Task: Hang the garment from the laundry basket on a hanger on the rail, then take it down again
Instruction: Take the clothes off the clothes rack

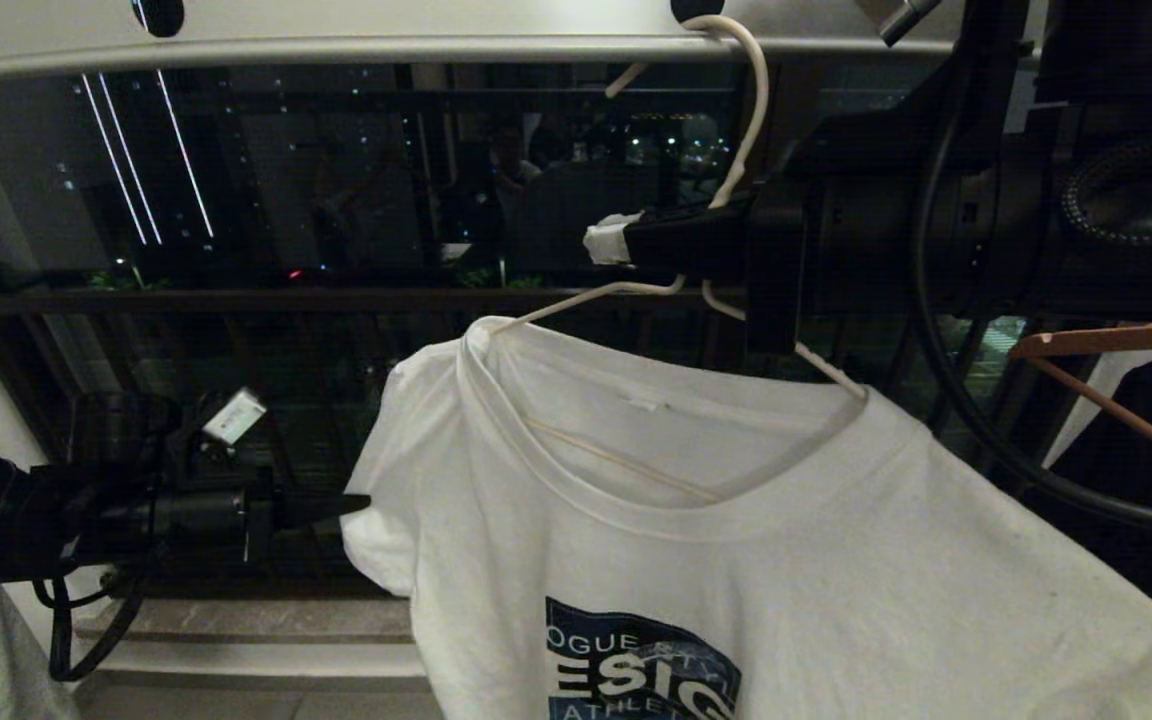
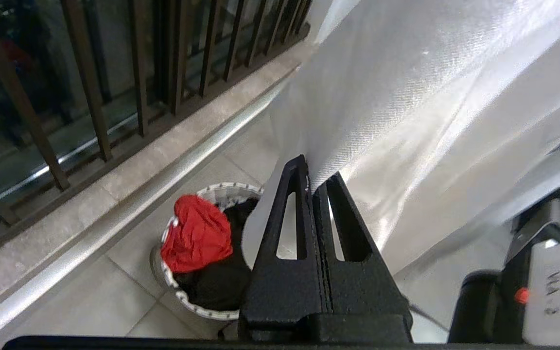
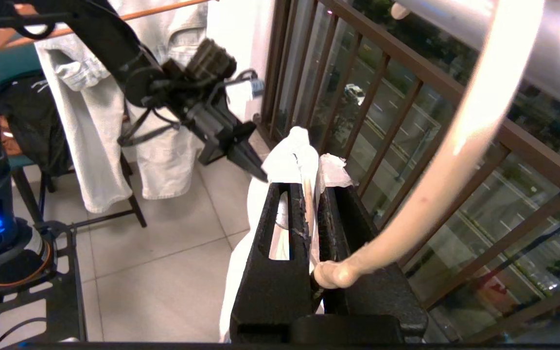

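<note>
My right pincer (image 1: 626, 243) grasps the neck of the hanger (image 1: 748, 110), hooked over the rail (image 1: 336, 45). The garment (image 1: 736, 520) hangs directly below it. My left pincer (image 1: 356, 503), clenched, pinches the sleeve edge on its left.

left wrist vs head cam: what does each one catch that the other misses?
Left wrist only: the small round white woven basket on the tiled floor, holding a red cloth and a black garment.

Head only: the thin white wire hanger hooked on the pale grey metal rail, the right gripper shut on its neck, and the shirt's blue chest logo.

Both: the white short-sleeved T-shirt, the left gripper shut on its sleeve edge, and the dark barred balcony railing.
</note>
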Tool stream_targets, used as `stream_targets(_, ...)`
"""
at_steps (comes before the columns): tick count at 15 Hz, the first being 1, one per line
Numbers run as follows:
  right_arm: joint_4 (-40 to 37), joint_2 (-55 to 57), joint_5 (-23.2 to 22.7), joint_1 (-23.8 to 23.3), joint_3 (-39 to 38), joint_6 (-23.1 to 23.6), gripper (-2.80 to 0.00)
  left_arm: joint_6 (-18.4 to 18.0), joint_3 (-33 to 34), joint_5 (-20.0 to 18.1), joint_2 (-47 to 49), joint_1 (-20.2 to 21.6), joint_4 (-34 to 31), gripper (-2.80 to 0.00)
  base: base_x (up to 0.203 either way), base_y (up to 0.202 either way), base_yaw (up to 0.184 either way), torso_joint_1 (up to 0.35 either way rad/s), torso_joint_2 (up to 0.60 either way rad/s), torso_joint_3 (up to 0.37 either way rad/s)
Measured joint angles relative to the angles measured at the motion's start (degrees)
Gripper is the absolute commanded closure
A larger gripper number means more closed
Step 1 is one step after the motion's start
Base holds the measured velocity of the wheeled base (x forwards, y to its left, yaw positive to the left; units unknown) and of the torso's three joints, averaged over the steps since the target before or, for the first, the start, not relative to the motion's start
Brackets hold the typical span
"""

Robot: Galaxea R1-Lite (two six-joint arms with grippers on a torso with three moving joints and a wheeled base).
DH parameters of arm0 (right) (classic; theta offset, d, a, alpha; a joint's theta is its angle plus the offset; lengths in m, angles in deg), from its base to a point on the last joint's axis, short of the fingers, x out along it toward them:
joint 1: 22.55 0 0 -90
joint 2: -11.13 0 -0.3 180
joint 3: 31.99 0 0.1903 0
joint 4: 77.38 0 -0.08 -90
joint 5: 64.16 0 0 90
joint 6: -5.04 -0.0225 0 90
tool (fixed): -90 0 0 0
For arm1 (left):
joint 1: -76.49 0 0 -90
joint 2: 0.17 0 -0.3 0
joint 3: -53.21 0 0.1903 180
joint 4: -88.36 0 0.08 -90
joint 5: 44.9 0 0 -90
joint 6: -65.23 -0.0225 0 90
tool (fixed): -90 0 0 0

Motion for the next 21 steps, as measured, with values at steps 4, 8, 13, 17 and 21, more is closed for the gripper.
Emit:
stream_targets(4, 0.0, 0.0, 0.0, 0.0, 0.0, 0.0, 0.00, -0.5, 0.4, 1.3, 1.3, 0.1, 0.0, 0.00, 0.000, 0.000, 0.000, 0.000, 0.00, 0.000)
stream_targets(8, 0.0, 0.1, 0.0, -0.1, -0.1, 0.0, 0.00, 0.0, 0.5, 1.1, -0.9, 0.0, -0.2, -2.80, 0.000, 0.000, 0.000, 0.000, 0.00, 0.000)
stream_targets(13, 0.0, 0.3, 0.0, -0.2, -0.1, 0.0, 0.00, 0.4, 3.6, 1.0, -7.7, 1.0, -0.5, -2.80, 0.000, 0.000, 0.000, 0.000, 0.00, 0.000)
stream_targets(17, 0.2, 0.9, 0.0, -1.1, -0.2, 0.0, 0.00, 4.7, 7.1, 0.8, -17.7, 1.3, -0.5, 0.00, 0.000, 0.000, 0.000, 0.000, 0.00, 0.000)
stream_targets(21, 0.3, 1.2, 0.0, -1.4, -0.6, 0.0, 0.00, 8.5, 8.0, 0.8, -23.8, -2.3, -0.7, 0.00, 0.000, 0.000, 0.000, 0.000, 0.00, 0.000)
